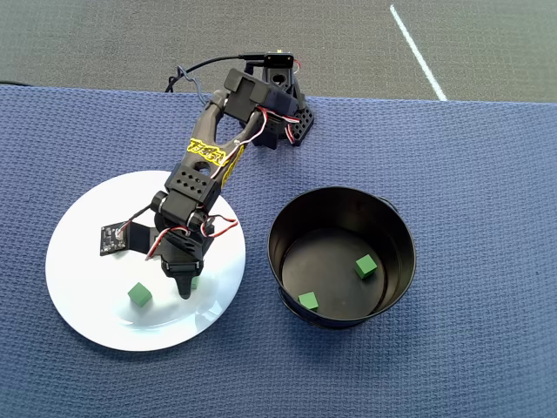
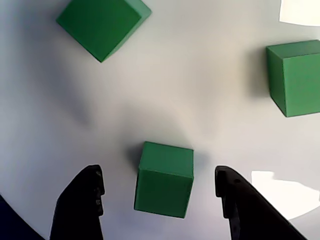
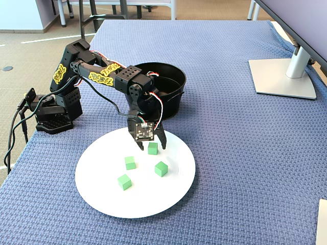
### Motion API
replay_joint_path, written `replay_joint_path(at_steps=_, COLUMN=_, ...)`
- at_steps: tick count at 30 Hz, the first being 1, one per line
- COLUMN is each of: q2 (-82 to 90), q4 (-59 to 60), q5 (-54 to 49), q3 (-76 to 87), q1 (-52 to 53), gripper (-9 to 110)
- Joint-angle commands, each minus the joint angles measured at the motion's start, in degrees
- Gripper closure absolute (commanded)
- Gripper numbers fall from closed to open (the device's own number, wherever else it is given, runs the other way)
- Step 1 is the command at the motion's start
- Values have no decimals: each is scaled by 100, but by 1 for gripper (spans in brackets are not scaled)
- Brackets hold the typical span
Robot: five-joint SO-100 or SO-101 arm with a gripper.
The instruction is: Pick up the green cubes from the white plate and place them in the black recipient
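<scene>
Blue-clothed table point(image 3: 245, 153) underneath. White plate point(image 3: 168, 196) at the near side, black recipient point(image 1: 396, 222) just beside it, two green cubes point(image 1: 365, 266) inside. Gripper point(image 2: 162, 192) down over the plate, partly open, straddling one cube without touching. Three more cubes on the plate.
</scene>
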Motion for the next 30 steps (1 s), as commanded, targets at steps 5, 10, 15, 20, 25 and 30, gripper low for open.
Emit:
replay_joint_path(at_steps=5, q2=53, q4=-141, q5=-79, q3=-97, q1=-9, gripper=82)
replay_joint_path(at_steps=10, q2=141, q4=-237, q5=-88, q3=114, q1=-53, gripper=83)
replay_joint_path(at_steps=15, q2=185, q4=-290, q5=-35, q3=141, q1=-53, gripper=102)
replay_joint_path(at_steps=20, q2=229, q4=-404, q5=26, q3=185, q1=-26, gripper=102)
replay_joint_path(at_steps=25, q2=571, q4=-369, q5=237, q3=149, q1=53, gripper=102)
replay_joint_path(at_steps=30, q2=1758, q4=352, q5=703, q3=-141, q1=334, gripper=102)
